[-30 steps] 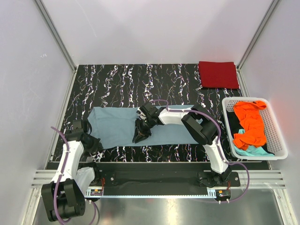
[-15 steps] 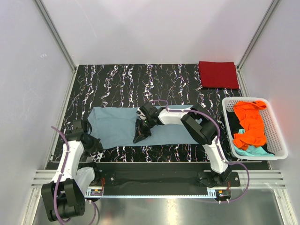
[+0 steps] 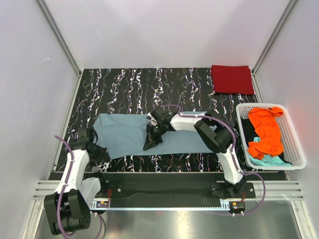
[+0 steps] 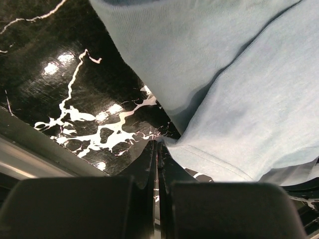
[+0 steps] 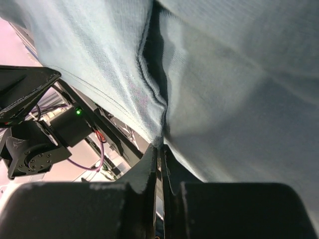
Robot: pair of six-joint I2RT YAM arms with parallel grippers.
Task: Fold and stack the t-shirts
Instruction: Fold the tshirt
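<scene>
**Both claws pinching the grey-blue shirt**

Plainly, the grey-blue t-shirt (image 3: 124, 134) lay spread across the near middle of the black marbled table (image 3: 124, 89), running left to right, with its long near edge close to the table's front.

The left claw (image 3: 98, 151) sat low at the shirt's near left corner. In the left wrist view its fingers (image 4: 144, 169) were pressed together, and the hem of the cloth (image 4: 234, 99) ran right into their tips, so the corner was pinched between them. A fold line crossed the fabric just beyond the grip.

The right arm reached leftward over the shirt, and the right claw (image 3: 150, 143) pointed down at the near edge, about the middle of the garment. The right wrist view showed its fingers (image 5: 147, 169) closed tight on a puckered ridge of the same cloth (image 5: 239, 99), which gathered into a crease at the tips.

At the far right corner of the table a dark red t-shirt (image 3: 232, 79) lay folded into a flat rectangle. On the right side stood a white slatted basket (image 3: 295, 144), holding a crumpled orange t-shirt (image 3: 266, 132) with a teal t-shirt (image 3: 270, 160) showing beneath it at the near end.
</scene>
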